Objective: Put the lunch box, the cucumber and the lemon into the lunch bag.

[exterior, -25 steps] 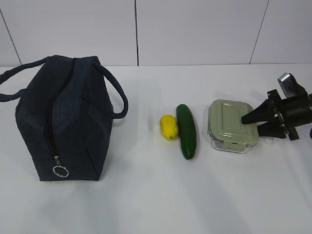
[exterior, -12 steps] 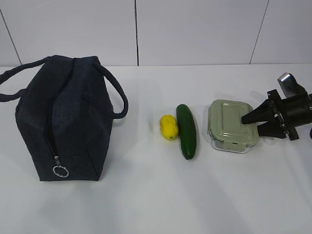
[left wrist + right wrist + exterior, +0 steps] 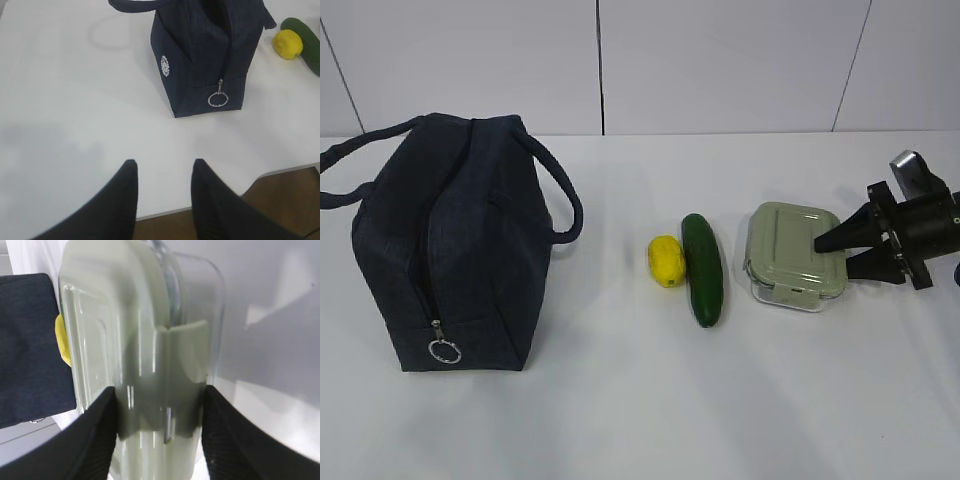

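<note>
Lunch bag (image 3: 455, 245): dark navy, boxy, upright at left, zipper ring low on its near end. Lemon (image 3: 666, 260): yellow, touching the cucumber's left side. Cucumber (image 3: 702, 268): dark green, lying near-to-far. Lunch box (image 3: 790, 257): sage-lidded glass, right.

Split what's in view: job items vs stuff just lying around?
Job items:
- lunch bag, standing at the left
- lemon
- cucumber, beside the lemon
- lunch box, edge between the right gripper's open fingers

Just there:
- white table
- left gripper, empty, short of the bag
No stray objects visible.
</note>
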`<state>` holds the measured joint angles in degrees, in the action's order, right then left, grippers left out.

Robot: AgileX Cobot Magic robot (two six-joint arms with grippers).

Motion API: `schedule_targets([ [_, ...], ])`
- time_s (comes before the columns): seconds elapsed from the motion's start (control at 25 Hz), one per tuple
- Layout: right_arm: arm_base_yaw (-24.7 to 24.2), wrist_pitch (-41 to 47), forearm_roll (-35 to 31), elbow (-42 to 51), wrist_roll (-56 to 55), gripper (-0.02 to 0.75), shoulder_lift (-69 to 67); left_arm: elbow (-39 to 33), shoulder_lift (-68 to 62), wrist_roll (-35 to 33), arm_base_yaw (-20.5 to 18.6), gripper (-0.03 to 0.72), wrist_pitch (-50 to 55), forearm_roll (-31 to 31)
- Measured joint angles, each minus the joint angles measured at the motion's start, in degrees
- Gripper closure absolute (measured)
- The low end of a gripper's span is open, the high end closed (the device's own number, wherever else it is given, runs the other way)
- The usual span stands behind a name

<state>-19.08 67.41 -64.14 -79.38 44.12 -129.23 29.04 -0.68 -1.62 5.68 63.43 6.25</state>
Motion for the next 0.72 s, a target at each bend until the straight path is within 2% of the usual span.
schedule_targets([
  [0.72, 0.0, -0.1, -0.3, 0.0, -3.9, 0.363, 0.0, 0.0, 0.0, 0.0, 0.0, 0.449, 0.0, 0.0],
])
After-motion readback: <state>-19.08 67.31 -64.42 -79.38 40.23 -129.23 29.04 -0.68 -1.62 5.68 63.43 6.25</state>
